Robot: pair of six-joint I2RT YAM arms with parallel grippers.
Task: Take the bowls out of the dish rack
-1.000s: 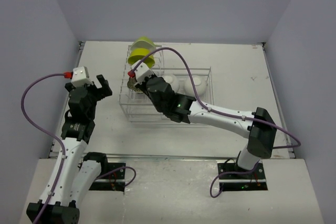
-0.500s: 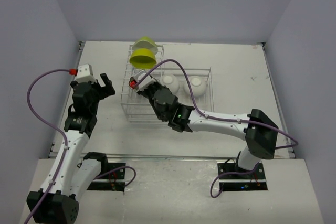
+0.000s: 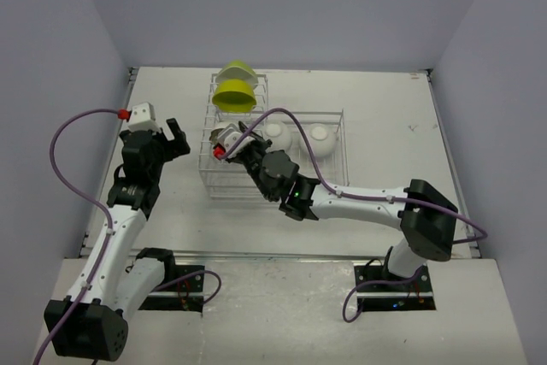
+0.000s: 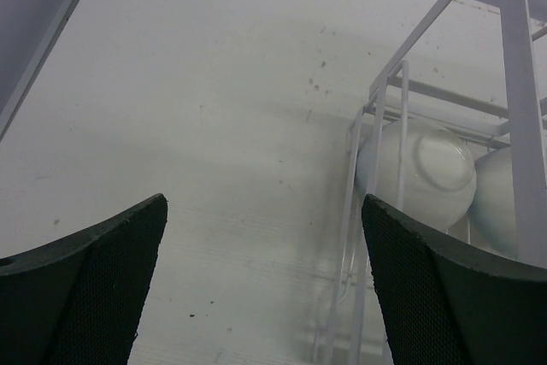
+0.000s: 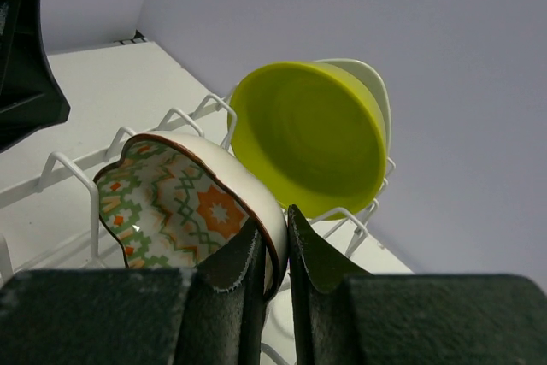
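From above, my right gripper (image 3: pixel 228 146) clenched the patterned bowl (image 3: pixel 223 136) at the slotted end of the dish rack (image 3: pixel 329 112); my left gripper (image 3: pixel 173 136) hung beside it. At my left wrist, fingers (image 4: pixel 85 288) stood wide apart near a racked white bowl (image 4: pixel 427 179). At my right wrist, a lime-yellow bowl (image 5: pixel 308 138) sat tilted behind the patterned one.

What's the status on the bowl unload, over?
Right gripper shut on patterned bowl rim. Left gripper open, empty, beside dish rack. Lime bowl close behind.
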